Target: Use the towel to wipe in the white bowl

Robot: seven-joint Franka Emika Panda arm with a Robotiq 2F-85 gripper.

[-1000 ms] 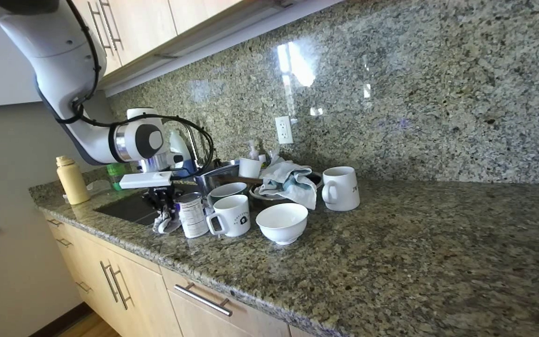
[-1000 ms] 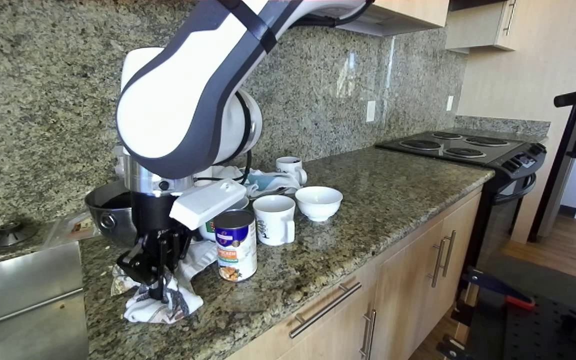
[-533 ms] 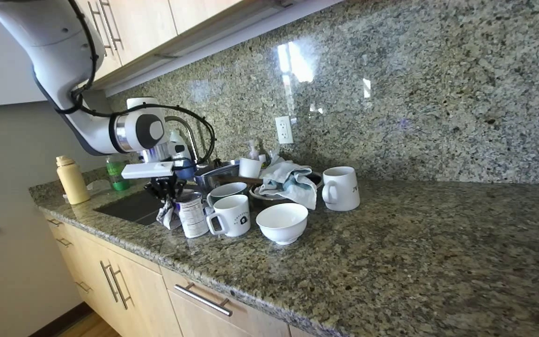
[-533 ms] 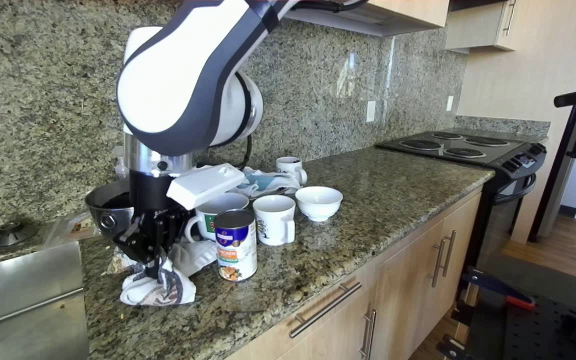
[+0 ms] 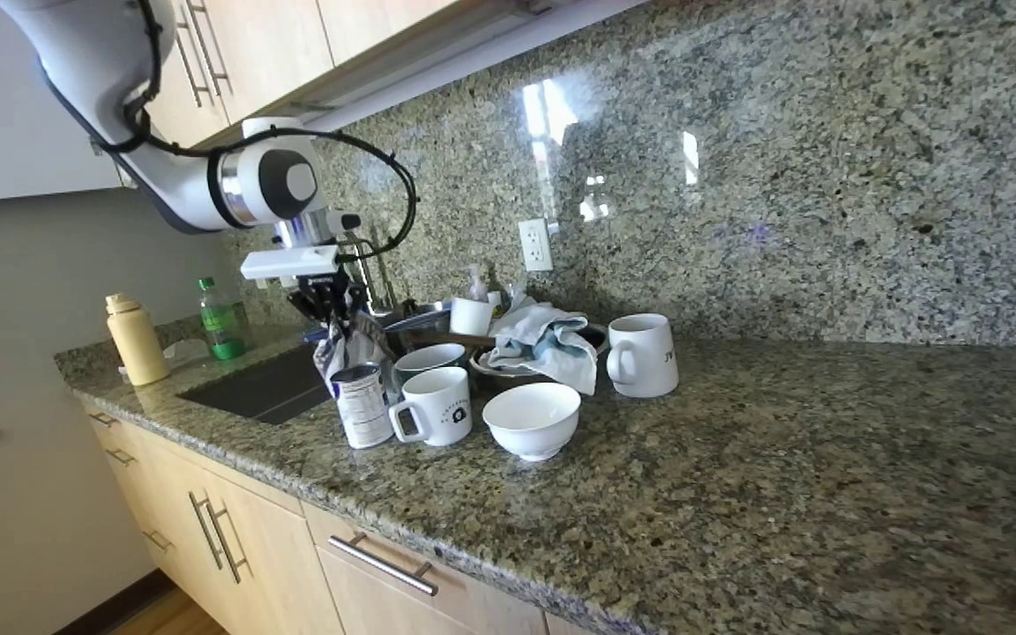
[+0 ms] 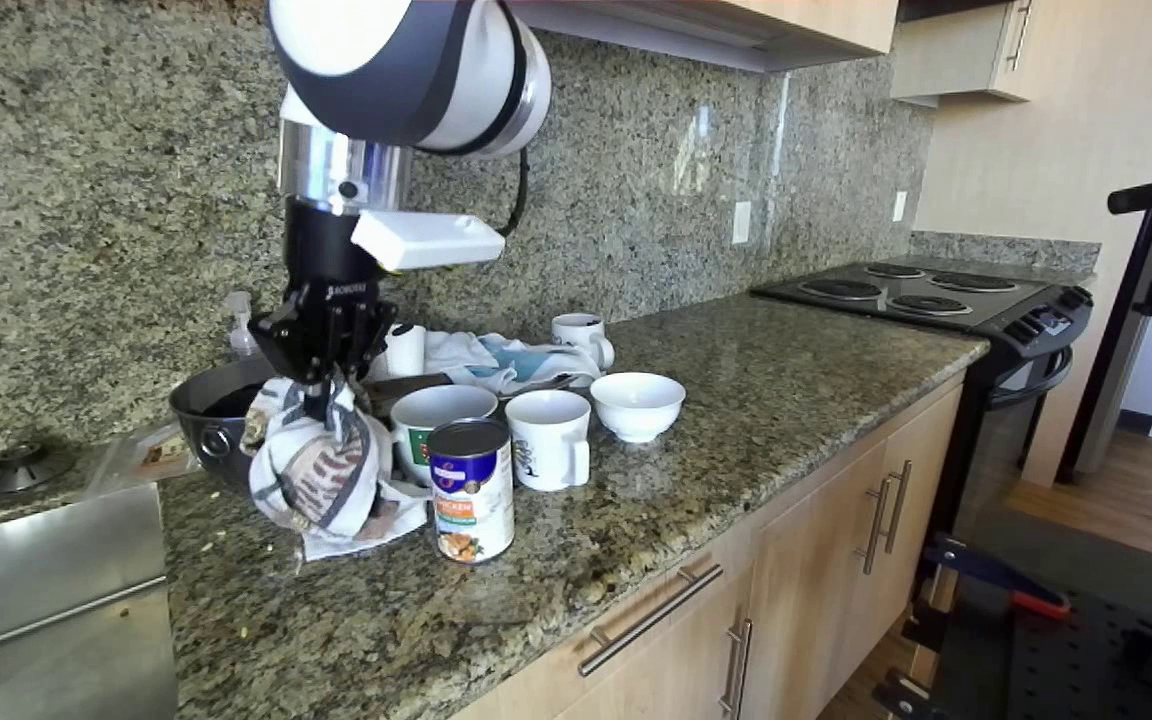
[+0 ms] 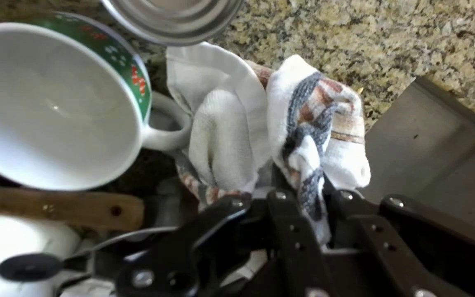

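The white bowl (image 5: 533, 422) stands upright on the granite counter, and it also shows in an exterior view (image 6: 638, 408); it is out of the wrist view. My gripper (image 6: 324, 395) is shut on a striped white towel (image 6: 321, 475) and holds it bunched and hanging beside the soup can. Part of the towel's lower edge is low near the counter; whether it touches is unclear. In the wrist view a fold of the towel (image 7: 320, 111) is pinched between the fingers. The gripper (image 5: 339, 324) is left of the bowl, with the can and mugs between.
A soup can (image 6: 476, 505), a white mug (image 6: 548, 445) and a green-and-white mug (image 7: 68, 103) stand between towel and bowl. A metal bowl (image 6: 211, 425) is behind the towel. Another cloth (image 5: 548, 344) and mug (image 5: 645, 357) are behind the white bowl. The sink (image 5: 248, 392) lies left.
My gripper has risen, lifting the towel with it. The towel was bunched low on the counter and now hangs from the fingers, drawn up beside the can. The bowl and mugs have not moved.
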